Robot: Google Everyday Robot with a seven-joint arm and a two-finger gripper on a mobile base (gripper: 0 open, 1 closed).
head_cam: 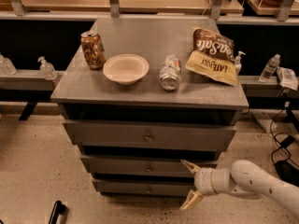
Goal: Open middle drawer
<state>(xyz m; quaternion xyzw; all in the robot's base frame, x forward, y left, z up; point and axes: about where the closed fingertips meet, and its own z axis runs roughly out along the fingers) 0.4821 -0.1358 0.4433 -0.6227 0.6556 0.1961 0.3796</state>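
Observation:
The grey cabinet has three drawer fronts stacked one above another. The middle drawer (135, 166) is the mid-sized front with a small round knob (149, 168), and it looks closed. The top drawer (140, 135) is the tallest and the bottom drawer (135, 187) the narrowest. My gripper (190, 183) is open, on a white arm coming in from the lower right. It is in front of the right part of the middle and bottom drawers, right of the knob, with its fingertips (185, 163) spread apart and nothing between them.
On the cabinet top (93, 85) stand a brown can (92, 49), a white bowl (125, 68), a lying silver can (170, 72) and a chip bag (211, 55). Bottles sit on low ledges on both sides. Cables (285, 143) lie on the floor at the right.

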